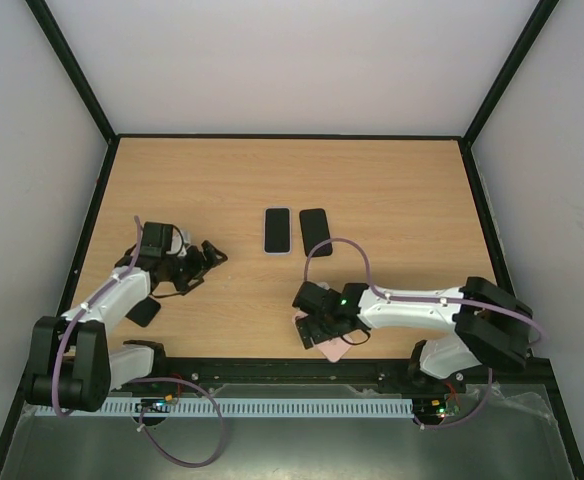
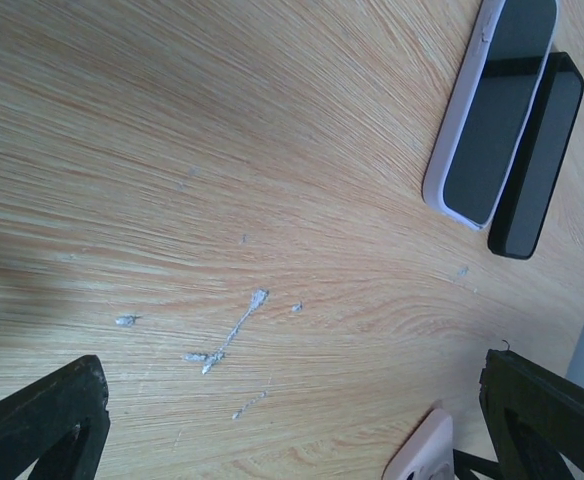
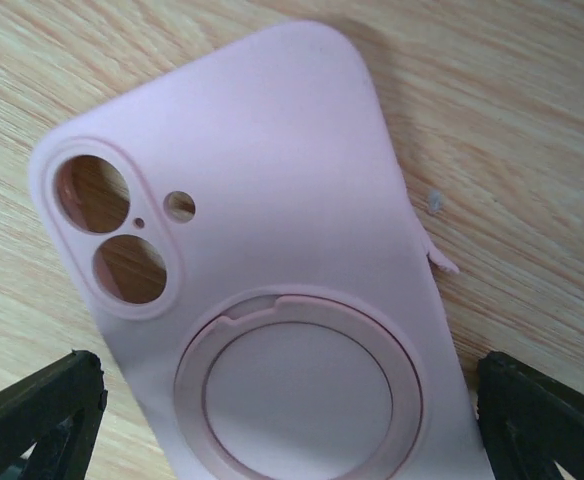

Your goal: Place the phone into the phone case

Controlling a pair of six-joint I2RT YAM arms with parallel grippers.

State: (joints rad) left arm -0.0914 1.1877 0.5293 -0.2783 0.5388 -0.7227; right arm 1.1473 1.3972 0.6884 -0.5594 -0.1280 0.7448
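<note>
At the left of the wooden table, the left gripper hung low over bare wood. Its jaws were spread wide with nothing between them, and its black fingertips sat at the bottom corners of the wrist view. A dark flat object lay partly under that arm, too hidden to identify.

Toward the middle, a pale case held a handset, glossy dark screen up, filling it edge to edge. Just beside its right edge and parallel to it lay the black phone, flat on the wood and uncased.

Nearer the arm bases and right of centre, the pink phone case lay flat, back side up. Wood grain showed through its camera cut-outs, so nothing sat inside it. The right gripper hovered directly over this case, jaws fully apart, one fingertip at either side of its ring end, gripping nothing. The black phone lay farther up the table, well apart from both grippers.
</note>
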